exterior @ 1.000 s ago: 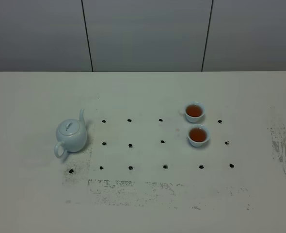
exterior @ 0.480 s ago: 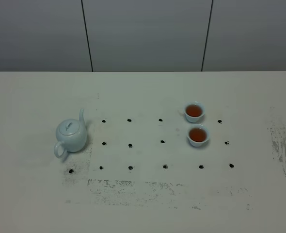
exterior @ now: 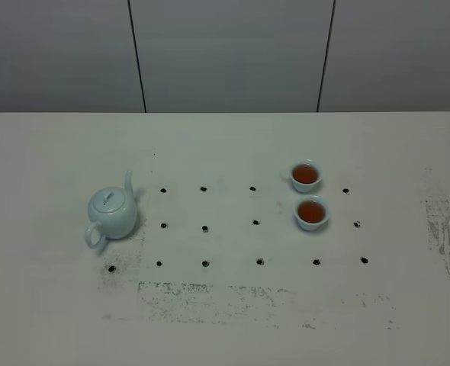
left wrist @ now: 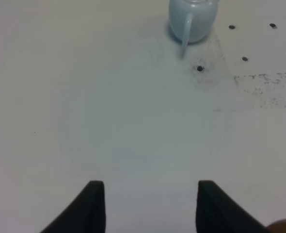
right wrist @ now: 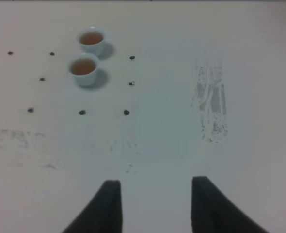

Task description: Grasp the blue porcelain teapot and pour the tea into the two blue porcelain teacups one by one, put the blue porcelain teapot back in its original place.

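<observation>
The pale blue teapot (exterior: pixel 113 213) stands upright on the left of the white table, lid on, handle toward the front left, spout toward the back. It also shows in the left wrist view (left wrist: pixel 192 19), far ahead of my left gripper (left wrist: pixel 147 194), which is open and empty. The two blue teacups stand on the right, one behind the other: the far cup (exterior: pixel 306 175) and the near cup (exterior: pixel 311 213), both holding brown tea. They show in the right wrist view (right wrist: pixel 91 40) (right wrist: pixel 84 69), far ahead of my open, empty right gripper (right wrist: pixel 152 194). Neither gripper shows in the high view.
The white table (exterior: pixel 225 320) carries a grid of small black dots (exterior: pixel 205 229) between teapot and cups. Scuffed grey marks lie along the front (exterior: pixel 210 297) and at the right edge (exterior: pixel 446 236). A grey panelled wall stands behind.
</observation>
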Robot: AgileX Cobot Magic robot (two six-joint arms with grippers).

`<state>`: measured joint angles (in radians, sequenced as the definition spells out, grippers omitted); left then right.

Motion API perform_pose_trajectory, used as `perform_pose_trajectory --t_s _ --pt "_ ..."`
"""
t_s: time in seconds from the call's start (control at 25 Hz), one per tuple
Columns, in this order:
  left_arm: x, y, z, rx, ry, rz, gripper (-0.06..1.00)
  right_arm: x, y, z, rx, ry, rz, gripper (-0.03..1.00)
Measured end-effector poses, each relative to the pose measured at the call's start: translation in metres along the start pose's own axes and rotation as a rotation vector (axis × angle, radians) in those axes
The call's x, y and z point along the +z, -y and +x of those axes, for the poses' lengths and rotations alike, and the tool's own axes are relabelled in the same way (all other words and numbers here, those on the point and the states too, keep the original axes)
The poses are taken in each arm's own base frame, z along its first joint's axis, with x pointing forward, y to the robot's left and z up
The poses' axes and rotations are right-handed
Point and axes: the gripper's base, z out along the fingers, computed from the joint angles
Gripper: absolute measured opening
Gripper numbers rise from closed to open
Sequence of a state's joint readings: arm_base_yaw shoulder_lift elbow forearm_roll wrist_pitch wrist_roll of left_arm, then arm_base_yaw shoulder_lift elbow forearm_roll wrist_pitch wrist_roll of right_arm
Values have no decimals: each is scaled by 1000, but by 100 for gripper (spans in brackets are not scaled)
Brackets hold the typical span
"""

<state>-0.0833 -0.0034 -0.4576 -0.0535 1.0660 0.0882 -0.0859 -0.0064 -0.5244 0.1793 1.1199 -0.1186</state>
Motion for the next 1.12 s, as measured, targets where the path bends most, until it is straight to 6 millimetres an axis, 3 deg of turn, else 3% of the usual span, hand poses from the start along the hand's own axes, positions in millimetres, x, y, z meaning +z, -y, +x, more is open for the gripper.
perform_pose_trajectory --t_s 1.12 --pt "0 0 0 0 0 0 41 0 0 0 2 3 -5 33"
